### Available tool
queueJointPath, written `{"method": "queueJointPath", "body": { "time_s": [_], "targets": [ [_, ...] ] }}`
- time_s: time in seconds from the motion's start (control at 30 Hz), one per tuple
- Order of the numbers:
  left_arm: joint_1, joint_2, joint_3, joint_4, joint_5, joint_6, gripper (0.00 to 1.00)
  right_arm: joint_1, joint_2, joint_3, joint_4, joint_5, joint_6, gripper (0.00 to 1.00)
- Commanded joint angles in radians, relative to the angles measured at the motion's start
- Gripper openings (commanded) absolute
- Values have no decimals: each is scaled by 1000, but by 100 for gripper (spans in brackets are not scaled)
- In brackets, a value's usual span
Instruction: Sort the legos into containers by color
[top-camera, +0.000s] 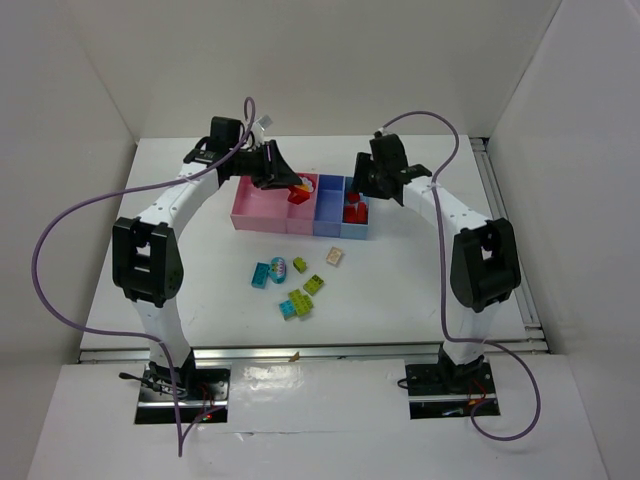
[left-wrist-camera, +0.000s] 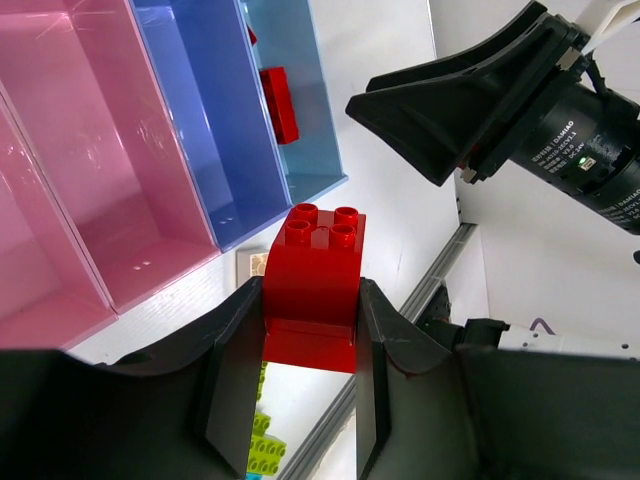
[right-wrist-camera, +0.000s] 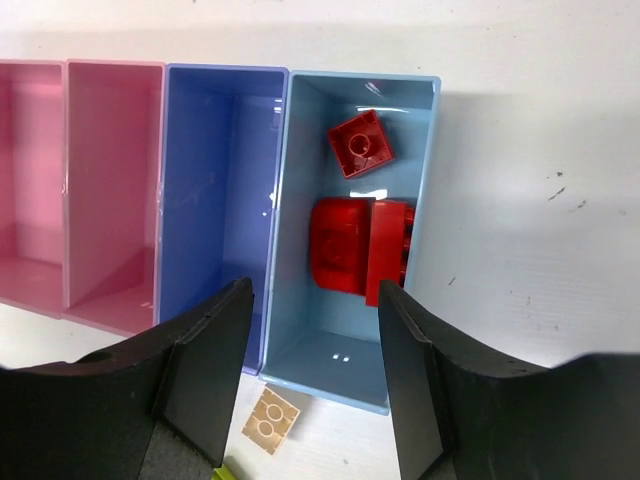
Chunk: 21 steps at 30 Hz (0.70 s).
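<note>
My left tool (left-wrist-camera: 308, 310) is clamped on a red brick (left-wrist-camera: 315, 265), up over the pink bins (top-camera: 262, 205) at upper centre of the top view. My right tool (right-wrist-camera: 315, 300) hangs with jaws apart and nothing between them, above the light blue bin (right-wrist-camera: 320, 362), where red bricks (right-wrist-camera: 345, 245) lie sorted. Green, cyan and beige legos (top-camera: 295, 280) remain loose on the counter (top-camera: 420, 290) below the tray. The bin walls are thin, and there is open room around them.
</note>
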Motion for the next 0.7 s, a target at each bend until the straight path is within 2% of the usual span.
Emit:
{"method": "queueJointPath", "body": {
  "time_s": [0.0,0.27,0.4,0.43,0.53,0.67],
  "targets": [
    [-1,5,44,6,35,9,0,6,-23,35,-4,29,-10,61],
    [-1,-4,44,25,46,0,0,6,-130,-17,-15,6,-10,61],
    [-10,6,53,25,55,-1,0,15,-217,-65,33,-153,-44,62],
    [-10,6,53,34,64,-1,0,15,-234,-85,44,-192,-44,68],
    [-19,17,53,34,98,9,0,15,-276,-103,88,-349,-53,76],
    [-19,17,63,34,164,27,0,15,-273,-80,123,-514,-53,78]
  ]
}}
